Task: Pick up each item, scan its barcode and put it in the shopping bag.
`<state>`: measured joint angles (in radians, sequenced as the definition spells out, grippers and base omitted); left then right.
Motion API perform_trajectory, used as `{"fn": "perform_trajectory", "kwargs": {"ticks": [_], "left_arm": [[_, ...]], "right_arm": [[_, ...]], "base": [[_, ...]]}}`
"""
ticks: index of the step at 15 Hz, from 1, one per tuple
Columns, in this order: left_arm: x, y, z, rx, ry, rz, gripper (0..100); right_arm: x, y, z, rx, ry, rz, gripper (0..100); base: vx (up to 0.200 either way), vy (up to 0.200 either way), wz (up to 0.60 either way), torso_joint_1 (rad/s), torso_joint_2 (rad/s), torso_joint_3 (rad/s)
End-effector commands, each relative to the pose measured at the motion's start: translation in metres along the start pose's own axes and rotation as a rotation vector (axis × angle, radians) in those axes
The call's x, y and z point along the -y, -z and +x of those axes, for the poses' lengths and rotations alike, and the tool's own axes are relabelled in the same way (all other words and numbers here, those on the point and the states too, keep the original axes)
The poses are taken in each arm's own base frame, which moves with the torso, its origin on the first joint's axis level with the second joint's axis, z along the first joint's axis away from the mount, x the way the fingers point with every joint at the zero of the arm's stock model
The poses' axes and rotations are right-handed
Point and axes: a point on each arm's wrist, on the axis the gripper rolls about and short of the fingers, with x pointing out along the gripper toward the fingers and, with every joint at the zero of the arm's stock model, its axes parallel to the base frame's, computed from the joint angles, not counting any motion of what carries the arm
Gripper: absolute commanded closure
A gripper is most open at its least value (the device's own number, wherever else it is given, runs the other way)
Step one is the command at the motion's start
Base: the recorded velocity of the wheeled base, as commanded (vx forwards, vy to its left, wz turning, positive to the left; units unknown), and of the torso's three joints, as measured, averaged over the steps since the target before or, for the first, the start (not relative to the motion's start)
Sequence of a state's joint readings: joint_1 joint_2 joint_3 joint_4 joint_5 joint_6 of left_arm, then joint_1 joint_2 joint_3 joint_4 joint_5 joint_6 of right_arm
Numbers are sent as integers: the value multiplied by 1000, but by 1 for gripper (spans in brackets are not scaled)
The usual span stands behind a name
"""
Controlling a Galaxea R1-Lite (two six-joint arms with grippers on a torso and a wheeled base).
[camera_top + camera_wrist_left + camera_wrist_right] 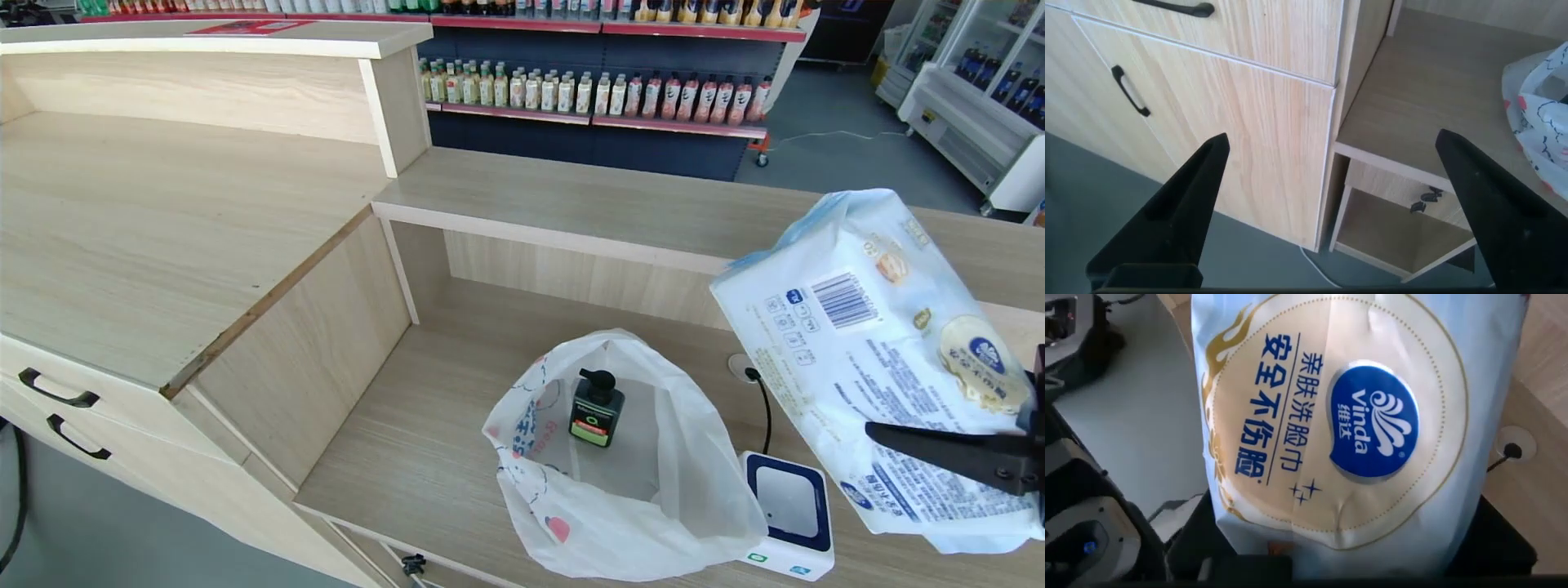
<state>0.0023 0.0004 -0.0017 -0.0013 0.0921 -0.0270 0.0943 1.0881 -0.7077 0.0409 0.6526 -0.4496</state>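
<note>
Pack (865,359) sits clamped in our right gripper (939,445), tilted, up near the scanner (790,510), which touches the bag (702,490) on the counter (408,457). We see a bottle (597,408) in the bag; our left gripper (1333,139) hangs spread apart beside the drawers (1167,33).

Counter (204,245): pale wood-grain board, matt and smooth, with matt black drawer handles (57,390). Thin, crinkled, half-clear white plastic film for the shopping bag (702,490); glossy, wrinkled printed plastic wrap on the tissue pack (865,343). Dark shiny plastic pump bottle (597,408); scanner (788,510) is smooth white plastic with a glossy window.
</note>
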Motion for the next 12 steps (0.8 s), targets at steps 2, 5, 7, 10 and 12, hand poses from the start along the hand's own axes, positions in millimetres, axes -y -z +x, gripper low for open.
{"fn": "perform_trajectory", "kwargs": {"ticks": [2, 5, 7, 10, 12], "left_arm": [[0, 0, 0, 1, -1, -1, 0], [0, 0, 0, 1, -2, -1, 0], [0, 0, 0, 1, -2, -1, 0], [0, 0, 0, 1, -2, -1, 0], [0, 0, 0, 1, -2, -1, 0]], "right_arm": [[22, 19, 34, 18, -203, -208, 100], [31, 41, 52, 70, -357, -326, 100], [27, 45, 51, 55, -407, -262, 100], [28, 59, 49, 26, -427, -179, 100], [33, 66, 51, 15, -421, -170, 100]], "base": [[0, 0, 0, 0, 0, 0], [0, 0, 0, 0, 0, 0], [0, 0, 0, 0, 0, 0], [0, 0, 0, 0, 0, 0], [0, 0, 0, 0, 0, 0]]}}
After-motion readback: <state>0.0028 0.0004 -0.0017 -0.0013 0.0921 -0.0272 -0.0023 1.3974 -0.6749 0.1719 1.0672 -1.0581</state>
